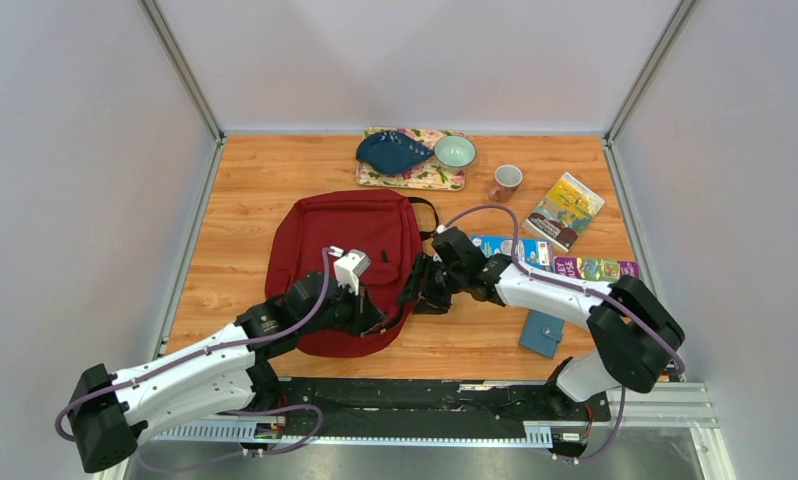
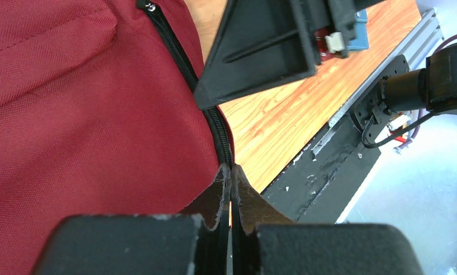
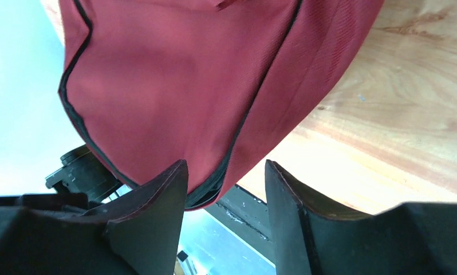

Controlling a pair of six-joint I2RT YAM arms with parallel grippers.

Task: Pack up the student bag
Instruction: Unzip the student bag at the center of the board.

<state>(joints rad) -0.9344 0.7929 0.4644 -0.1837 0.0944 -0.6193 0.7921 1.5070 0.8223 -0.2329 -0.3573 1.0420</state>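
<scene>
Seen from above, a wooden table [image 1: 265, 190] holds the student bag [image 1: 345, 250], a dark red backpack lying flat left of centre, its black top loop at the far right corner. The left tool [image 2: 231, 172] sits at the bag's near right edge. Its fingers are pressed together, tips against the black zipper; I cannot tell whether they pinch anything. Just beside it, the right tool [image 3: 226, 166] is spread open, the bag's rounded red edge in front of the gap between its fingers. At the far edge, a floral tray [image 1: 445, 182] carries a dark blue pouch [image 1: 393, 152] and a pale green bowl [image 1: 455, 151]. Right of the tray stands a pink mug [image 1: 505, 182], then three colourful books [image 1: 565, 210]. A blue wallet [image 1: 542, 333] lies near the right arm.
</scene>
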